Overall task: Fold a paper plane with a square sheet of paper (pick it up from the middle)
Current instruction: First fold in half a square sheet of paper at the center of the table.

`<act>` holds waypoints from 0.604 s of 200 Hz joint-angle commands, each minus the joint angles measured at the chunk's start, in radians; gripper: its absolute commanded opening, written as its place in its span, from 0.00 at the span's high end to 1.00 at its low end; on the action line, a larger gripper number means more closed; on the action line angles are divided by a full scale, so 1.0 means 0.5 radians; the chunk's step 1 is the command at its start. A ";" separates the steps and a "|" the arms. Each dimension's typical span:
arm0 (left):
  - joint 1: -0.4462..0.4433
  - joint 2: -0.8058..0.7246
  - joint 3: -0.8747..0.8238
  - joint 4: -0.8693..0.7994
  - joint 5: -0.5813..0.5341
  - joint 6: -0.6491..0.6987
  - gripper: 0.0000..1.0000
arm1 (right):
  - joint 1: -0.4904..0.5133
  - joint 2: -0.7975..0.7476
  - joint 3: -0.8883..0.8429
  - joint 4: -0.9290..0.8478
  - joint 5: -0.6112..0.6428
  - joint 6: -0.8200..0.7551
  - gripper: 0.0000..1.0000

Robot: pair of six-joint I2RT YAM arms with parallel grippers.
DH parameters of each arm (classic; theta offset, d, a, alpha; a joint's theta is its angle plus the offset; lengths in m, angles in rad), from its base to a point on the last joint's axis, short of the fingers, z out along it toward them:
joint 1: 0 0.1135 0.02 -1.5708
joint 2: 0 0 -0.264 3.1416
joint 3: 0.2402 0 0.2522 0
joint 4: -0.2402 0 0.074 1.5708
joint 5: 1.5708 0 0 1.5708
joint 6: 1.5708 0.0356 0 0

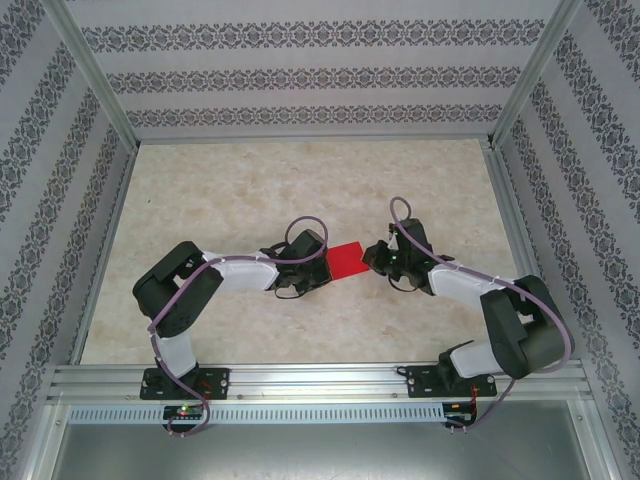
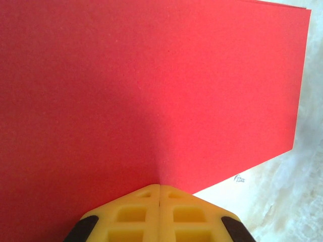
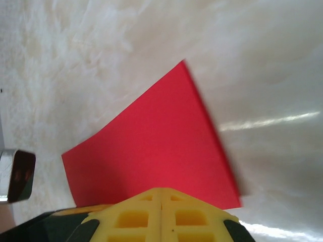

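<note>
Looking down on the red sheet of paper (image 1: 347, 260) at mid-table, flat on the pale marbled tabletop (image 1: 250, 190), right between the two arms. Reads from above as a slanted oblong, wider than deep. Over to the left gripper (image 1: 322, 266): reaching in from the left, tips at the sheet's left edge. On its wrist camera, seeing the left gripper (image 2: 160, 187) with yellow fingers (image 2: 131, 214) pressed tight together, no gap along the seam, nose at the near edge of the paper (image 2: 151, 91). Cannot tell which: nipping the paper or just resting over it. Noting a faint shaded line running up the red from the fingertips, and at the far right corner a thin second edge, like two layers stacked. Spotting a tiny dark mark (image 2: 239, 178) on the table just beside the sheet. Now the right gripper (image 1: 370, 258): reaching in from the right, tips at the opposite edge, facing the left one across the paper. On its own camera, same story for the right gripper (image 3: 161, 191): yellow fingers (image 3: 192, 219) closed flush, tip over the near edge of the sheet (image 3: 156, 146). No telling between pinching and hovering. Catching a shiny metal block (image 3: 12, 174) with a dark face at the left edge, unidentifiable. Framing it all: patterned walls (image 1: 300, 75) on three sides, an aluminium rail (image 1: 320, 385) along the near edge.
</note>
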 commanded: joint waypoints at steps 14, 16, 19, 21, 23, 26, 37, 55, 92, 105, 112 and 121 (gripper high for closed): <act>0.049 0.015 0.046 -0.367 -0.159 0.427 1.00 | 0.144 0.127 0.092 0.109 0.041 0.091 0.98; 0.052 0.012 0.045 -0.367 -0.161 0.454 1.00 | 0.146 0.137 0.095 0.114 0.043 0.095 0.98; 0.057 0.009 0.050 -0.367 -0.161 0.493 1.00 | 0.159 0.151 0.101 0.123 0.043 0.102 0.98; 0.062 0.004 0.052 -0.369 -0.160 0.514 1.00 | 0.166 0.160 0.105 0.131 0.044 0.108 0.98; 0.065 0.003 0.054 -0.370 -0.158 0.539 1.00 | 0.171 0.172 0.109 0.139 0.044 0.114 0.98; 0.070 -0.003 0.059 -0.370 -0.156 0.572 1.00 | 0.182 0.188 0.114 0.153 0.045 0.124 0.98; 0.089 -0.010 0.061 -0.350 -0.131 0.673 1.00 | 0.215 0.246 0.135 0.201 0.044 0.155 0.98; 0.117 0.007 0.067 -0.279 -0.026 0.737 1.00 | 0.261 0.342 0.181 0.271 0.044 0.205 0.98; 0.121 0.021 0.074 -0.250 0.016 0.688 1.00 | 0.301 0.479 0.239 0.273 0.051 0.255 0.98; 0.121 0.008 0.069 -0.252 -0.001 0.660 1.00 | 0.301 0.509 0.236 0.246 0.057 0.259 0.98; 0.121 0.000 0.065 -0.245 -0.008 0.644 1.00 | 0.301 0.522 0.227 0.245 0.057 0.268 0.98; 0.121 -0.013 0.059 -0.237 -0.010 0.620 1.00 | 0.302 0.529 0.213 0.238 0.059 0.279 0.98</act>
